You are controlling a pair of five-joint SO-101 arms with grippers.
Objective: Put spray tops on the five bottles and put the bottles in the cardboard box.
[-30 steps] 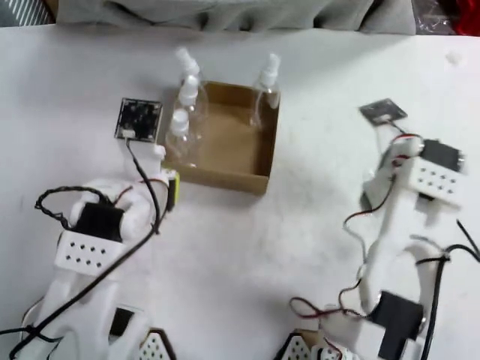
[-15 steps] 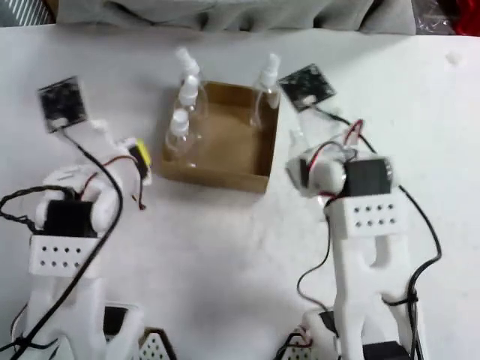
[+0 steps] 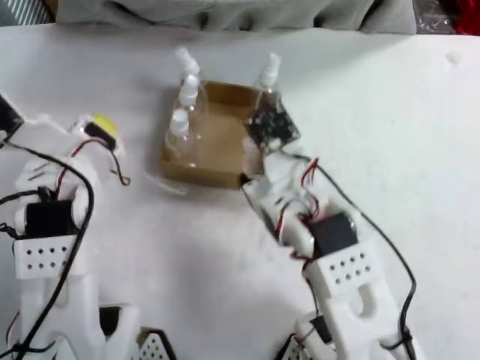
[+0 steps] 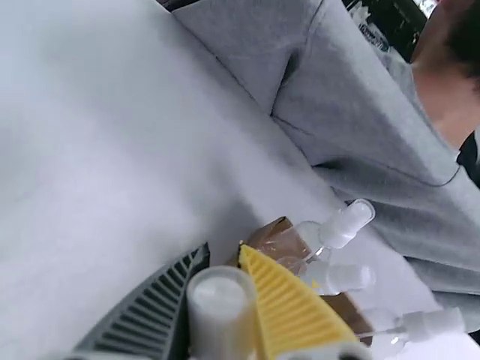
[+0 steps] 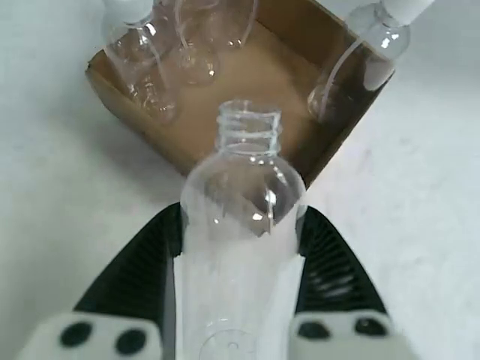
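— What carries everything here?
— A flat white table (image 3: pixel 375 97).
— And lying directly on it?
— One open, square, brown cardboard box (image 3: pixel 206 174), just ahead of the right gripper (image 5: pixel 240 225) and somewhat farther beyond the left gripper (image 4: pixel 223 262).

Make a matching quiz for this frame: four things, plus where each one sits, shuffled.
Things:
1. uncapped bottle
2. spray top
3. cardboard box
4. capped bottles

Places:
A. on the table
B. held in the right gripper
C. standing inside the box
D. held in the left gripper

Pairs: 1-B, 2-D, 3-A, 4-C.
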